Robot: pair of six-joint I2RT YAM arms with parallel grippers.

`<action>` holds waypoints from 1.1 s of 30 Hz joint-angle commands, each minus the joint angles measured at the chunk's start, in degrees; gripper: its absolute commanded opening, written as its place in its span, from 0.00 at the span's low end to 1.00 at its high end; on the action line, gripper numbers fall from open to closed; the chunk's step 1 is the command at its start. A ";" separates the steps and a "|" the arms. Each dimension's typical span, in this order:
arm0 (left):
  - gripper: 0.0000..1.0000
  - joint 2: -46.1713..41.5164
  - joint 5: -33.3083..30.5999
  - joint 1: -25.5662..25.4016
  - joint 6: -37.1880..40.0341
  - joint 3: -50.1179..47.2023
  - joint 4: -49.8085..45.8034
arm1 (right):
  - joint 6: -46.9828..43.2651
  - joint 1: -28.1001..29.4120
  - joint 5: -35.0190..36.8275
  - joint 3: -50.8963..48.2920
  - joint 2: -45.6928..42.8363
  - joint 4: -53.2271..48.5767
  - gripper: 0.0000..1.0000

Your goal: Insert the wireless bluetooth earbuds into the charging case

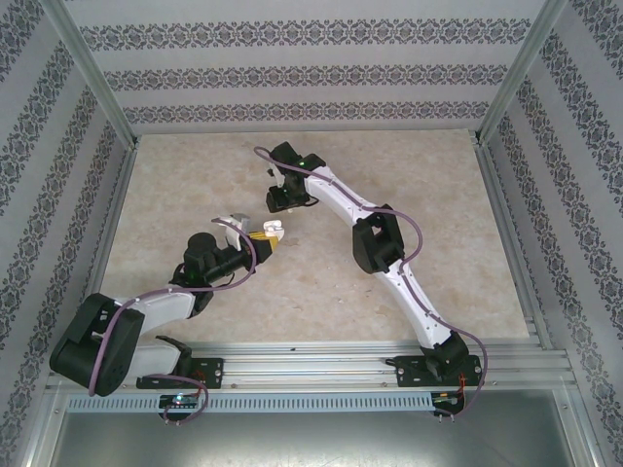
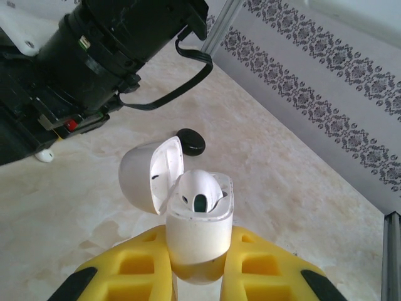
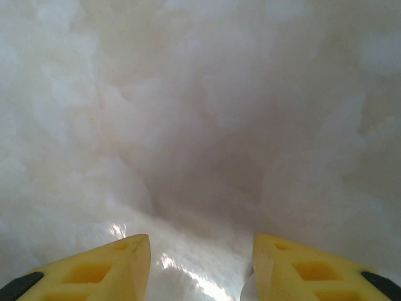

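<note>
Your left gripper (image 2: 199,254) clamps the white charging case (image 2: 199,226). Its lid is flipped open, with one white earbud (image 2: 199,188) seated inside. A loose bud (image 2: 44,155) and a black puck (image 2: 191,141) lie on the table (image 2: 282,188). Your right gripper (image 3: 200,244) hovers low, fingers spread.

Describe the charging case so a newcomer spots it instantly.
Find the left gripper, yellow-fingered. Clamped in it stands the charging case: white, lid flipped open, one white earbud seated inside. The black puck behind it lies loose on the table.
</note>
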 commanded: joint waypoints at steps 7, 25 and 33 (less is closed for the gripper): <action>0.00 -7.63 1.98 0.57 -0.05 -0.79 -3.55 | 2.50 -0.79 3.54 -15.80 -9.25 -4.24 0.45; 0.00 -22.43 3.88 0.56 2.96 -1.50 -18.14 | 11.47 1.98 -1.40 -36.32 -27.19 0.88 0.43; 0.00 -22.59 5.01 0.58 0.74 -2.18 -16.98 | 4.99 -0.56 -1.35 -23.87 -17.62 -7.12 0.33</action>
